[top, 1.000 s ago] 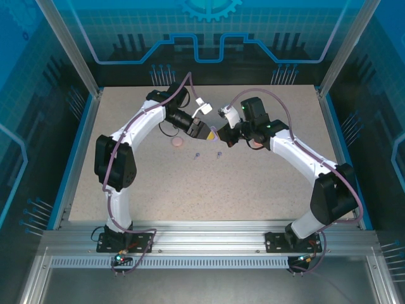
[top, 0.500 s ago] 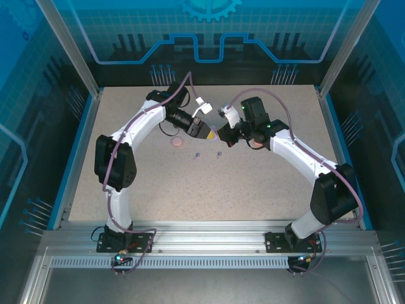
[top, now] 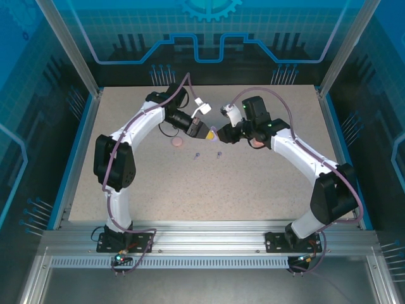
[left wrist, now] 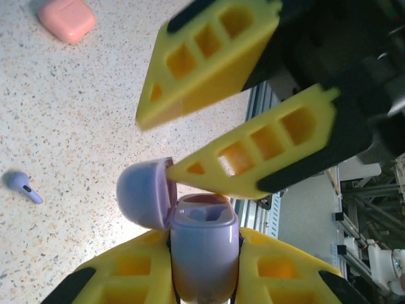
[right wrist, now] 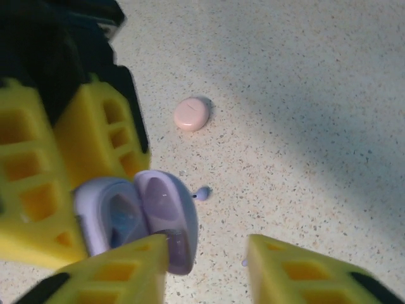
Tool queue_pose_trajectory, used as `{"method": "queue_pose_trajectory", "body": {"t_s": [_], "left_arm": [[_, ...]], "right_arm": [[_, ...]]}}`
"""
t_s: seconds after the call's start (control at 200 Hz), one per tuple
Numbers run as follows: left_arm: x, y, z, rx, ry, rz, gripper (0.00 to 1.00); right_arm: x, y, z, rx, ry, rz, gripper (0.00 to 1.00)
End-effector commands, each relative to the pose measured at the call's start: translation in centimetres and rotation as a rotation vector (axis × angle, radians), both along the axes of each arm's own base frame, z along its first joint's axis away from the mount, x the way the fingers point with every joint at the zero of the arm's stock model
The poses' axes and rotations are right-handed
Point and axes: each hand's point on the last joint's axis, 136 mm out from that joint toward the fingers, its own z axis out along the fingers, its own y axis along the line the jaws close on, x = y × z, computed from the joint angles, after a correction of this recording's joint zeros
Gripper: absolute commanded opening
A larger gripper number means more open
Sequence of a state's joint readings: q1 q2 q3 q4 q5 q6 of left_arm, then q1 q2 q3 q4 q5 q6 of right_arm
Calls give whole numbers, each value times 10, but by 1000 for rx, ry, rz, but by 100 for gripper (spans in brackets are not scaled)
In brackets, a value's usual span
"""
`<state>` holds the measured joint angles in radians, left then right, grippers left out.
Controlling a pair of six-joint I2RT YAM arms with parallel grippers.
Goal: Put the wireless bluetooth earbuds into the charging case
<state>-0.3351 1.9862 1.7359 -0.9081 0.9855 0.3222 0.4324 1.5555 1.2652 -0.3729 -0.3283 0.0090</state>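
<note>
Above the desk (top: 253, 190), the left jaws pinch the open purple case (left wrist: 204, 244), the right jaws stand spread by its lid (left wrist: 142, 193), and the purple earbud (left wrist: 21, 184) lying below looks light, slick and tiny, best nipped by its stem.

We bring our two arms tip to tip over the speckled beige bench (top: 266, 190).

Our white left arm (top: 139, 120) and white right arm (top: 297, 155) rise from the near edge, bend at black elbows and arch inward, wrists angled down toward each other. Our yellow-fingered left gripper (left wrist: 202, 269) is clamped on a small lilac plastic charging case (left wrist: 204, 244) whose lid stands open. Our right gripper (right wrist: 207, 266) faces it with its fingers parted, nothing between them, and one fingertip (left wrist: 180, 170) at the lid's edge.
</note>
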Motion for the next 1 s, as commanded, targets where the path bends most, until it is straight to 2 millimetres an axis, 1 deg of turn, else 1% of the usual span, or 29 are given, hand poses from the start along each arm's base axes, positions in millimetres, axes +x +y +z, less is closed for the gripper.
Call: {"method": "queue_pose_trajectory", "body": {"t_s": [0.0,0.11,0.185,0.27,0.515,0.805,0.996], "left_arm": [[12,9,20,-66,-60,65,0],[19,21,26,-97,-94,125,0],[23,27,27,-107,-111,161,0],[25,32,28,-114,-133,200,0],[31,46,31,-95,-263,329,0],[35,70,64,-114,-483,539,0],[34,89,88,-155,-645,681,0]], "right_arm": [[-1,-5,41,84,-48,-23,46],[-6,-19,51,110,-52,-60,51],[-8,-27,54,133,-45,-88,53],[-9,-34,49,147,-19,-122,54],[-8,-46,23,128,56,-216,57],[-2,-53,-2,119,146,-315,58],[-1,-48,-10,117,184,-340,59]]}}
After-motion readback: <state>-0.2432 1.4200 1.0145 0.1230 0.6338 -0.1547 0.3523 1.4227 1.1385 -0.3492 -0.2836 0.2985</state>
